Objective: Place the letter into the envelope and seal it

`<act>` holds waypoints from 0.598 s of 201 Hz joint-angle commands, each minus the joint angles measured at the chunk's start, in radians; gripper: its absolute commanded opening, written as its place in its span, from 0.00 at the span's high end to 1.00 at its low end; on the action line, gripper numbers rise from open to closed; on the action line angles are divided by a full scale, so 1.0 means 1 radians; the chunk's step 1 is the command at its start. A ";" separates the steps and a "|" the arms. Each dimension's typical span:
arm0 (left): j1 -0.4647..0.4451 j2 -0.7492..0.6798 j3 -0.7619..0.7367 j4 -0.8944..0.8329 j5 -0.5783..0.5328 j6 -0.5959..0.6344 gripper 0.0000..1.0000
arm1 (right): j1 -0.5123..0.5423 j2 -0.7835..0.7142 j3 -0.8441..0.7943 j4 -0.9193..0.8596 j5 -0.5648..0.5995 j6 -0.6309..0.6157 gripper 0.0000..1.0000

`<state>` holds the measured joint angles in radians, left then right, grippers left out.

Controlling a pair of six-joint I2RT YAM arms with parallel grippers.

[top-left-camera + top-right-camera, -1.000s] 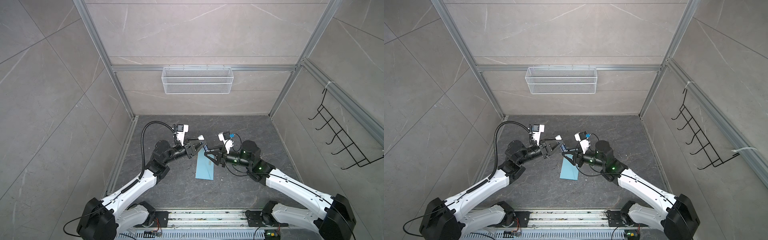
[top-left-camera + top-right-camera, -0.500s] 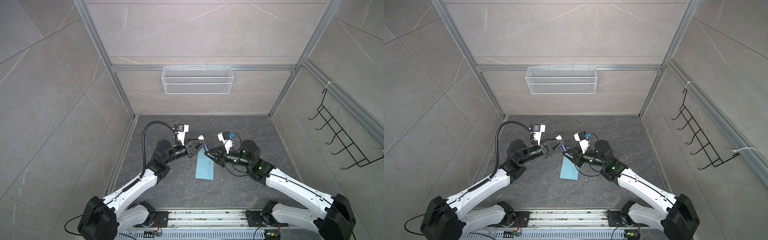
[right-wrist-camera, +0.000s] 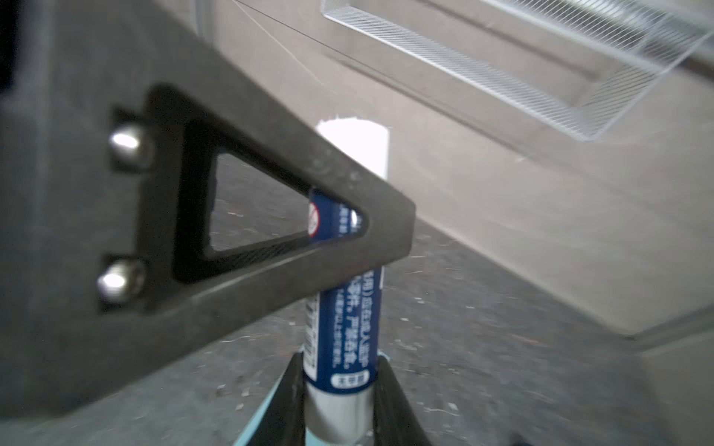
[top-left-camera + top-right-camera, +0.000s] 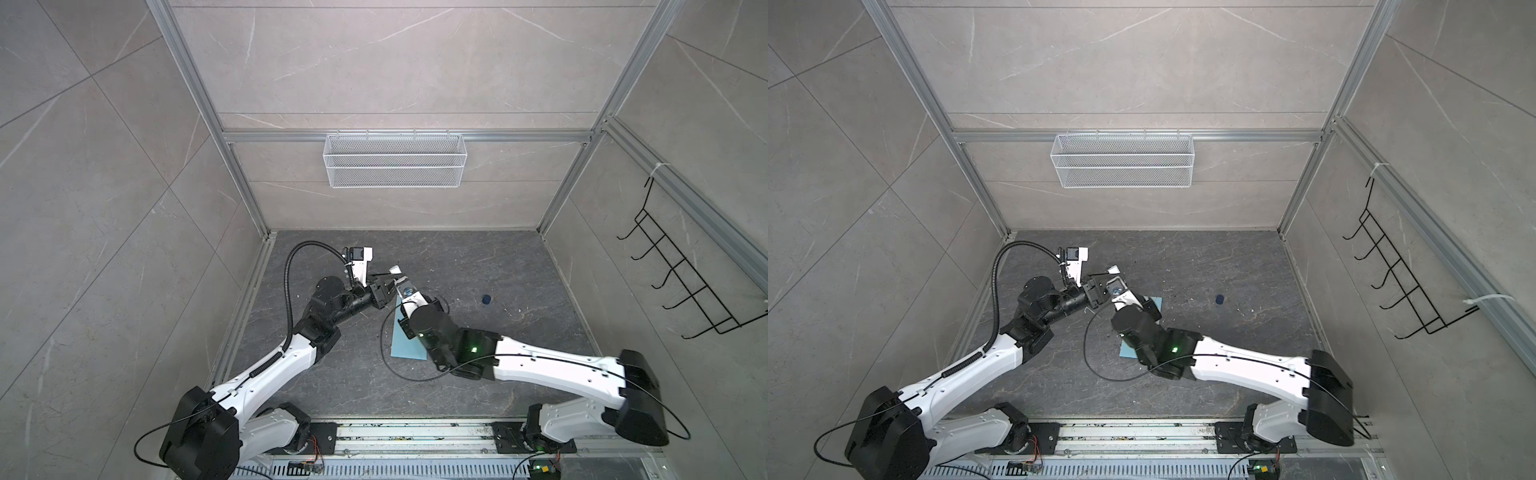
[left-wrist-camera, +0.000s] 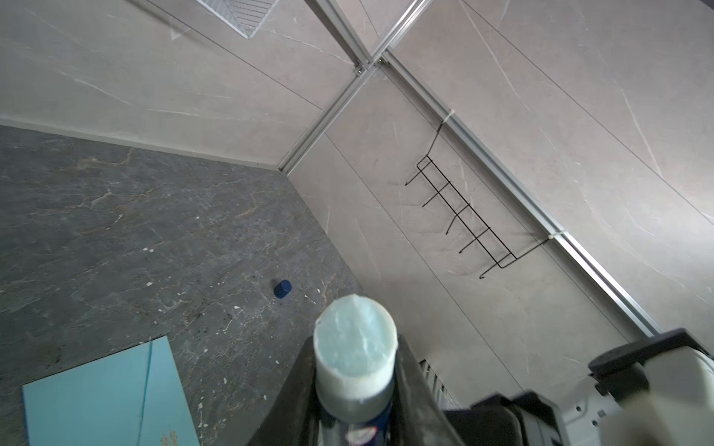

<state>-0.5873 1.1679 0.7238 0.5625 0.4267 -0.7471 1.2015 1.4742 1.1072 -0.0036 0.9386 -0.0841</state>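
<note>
Right, the dark table (image 4: 478, 257) carries the envelope (image 4: 405, 349), flat near the middle, its long axis running twelve to six in a top view. No letter shows anywhere on the surface, so I judge it is already tucked inside and the insertion looks done. At the envelope's twelve-o'clock end the left gripper (image 5: 353, 370) and right gripper (image 3: 340, 401) meet. Both are clamped narrowly on one glue stick (image 3: 347, 301), right fingers at its base, left ones higher up, white glue tip bared. Its small blue cap (image 4: 486, 299) lies off at three o'clock, well apart. Whether the flap is folded I cannot tell; gluing and pressing it shut look left to do.
</note>
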 commanded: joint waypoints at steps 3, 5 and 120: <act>-0.028 0.019 0.026 -0.006 0.067 0.010 1.00 | 0.047 0.128 0.062 0.289 0.372 -0.329 0.90; -0.028 0.019 0.026 -0.006 0.065 0.010 1.00 | 0.047 0.129 0.061 0.296 0.369 -0.332 0.89; -0.027 -0.049 0.038 0.047 0.080 -0.018 1.00 | -0.296 -0.389 -0.231 -0.019 -0.978 0.289 0.05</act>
<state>-0.6155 1.1645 0.7273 0.5465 0.4751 -0.7563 0.9722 1.1244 0.9295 0.0170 0.3847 0.0788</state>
